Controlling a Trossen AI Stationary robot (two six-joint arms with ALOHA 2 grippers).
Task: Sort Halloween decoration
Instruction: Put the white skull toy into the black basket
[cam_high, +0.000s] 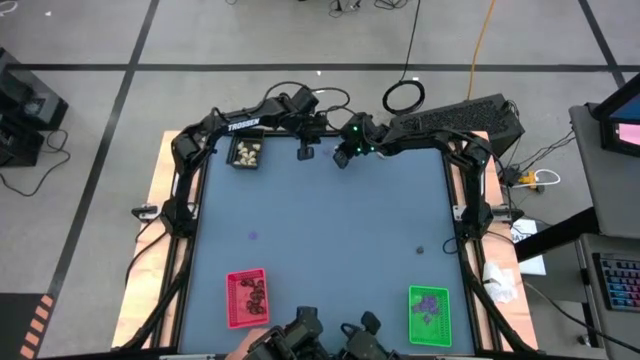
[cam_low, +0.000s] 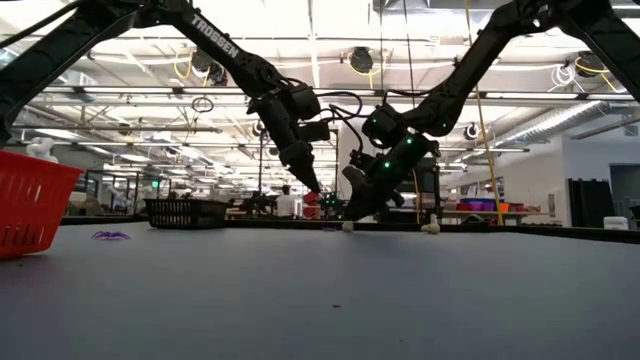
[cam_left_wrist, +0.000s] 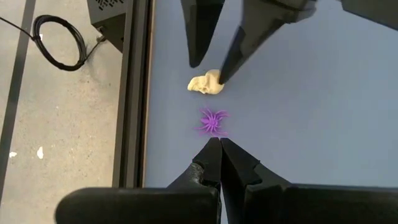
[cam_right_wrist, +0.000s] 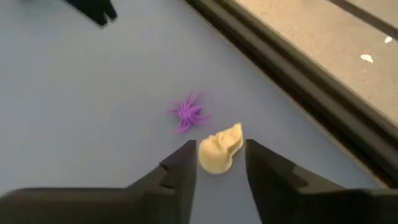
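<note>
A cream-white lump (cam_right_wrist: 219, 149) lies on the table near its far edge, next to a flat purple bit (cam_right_wrist: 188, 112). My right gripper (cam_right_wrist: 217, 163) is open, with one finger on either side of the lump (cam_left_wrist: 206, 83). My left gripper (cam_left_wrist: 219, 146) is shut and hovers just beside the purple bit (cam_left_wrist: 212, 121), holding nothing. In the high view both grippers (cam_high: 303, 152) (cam_high: 343, 155) are at the far middle of the table. My right gripper comes at the cream-white lump slanting from above, one finger on each side. One fingertip (cam_left_wrist: 225, 76) stands right at the lump's side (cam_left_wrist: 216, 82), and I cannot tell whether it touches. The lump lies on the table.
A black tray (cam_high: 246, 153) with cream lumps sits at the far left. A red tray (cam_high: 247, 297) with black lumps and a green tray (cam_high: 429, 313) with purple bits sit at the near edge. A loose purple bit (cam_high: 251, 237) and a black lump (cam_high: 420, 250) lie mid-table.
</note>
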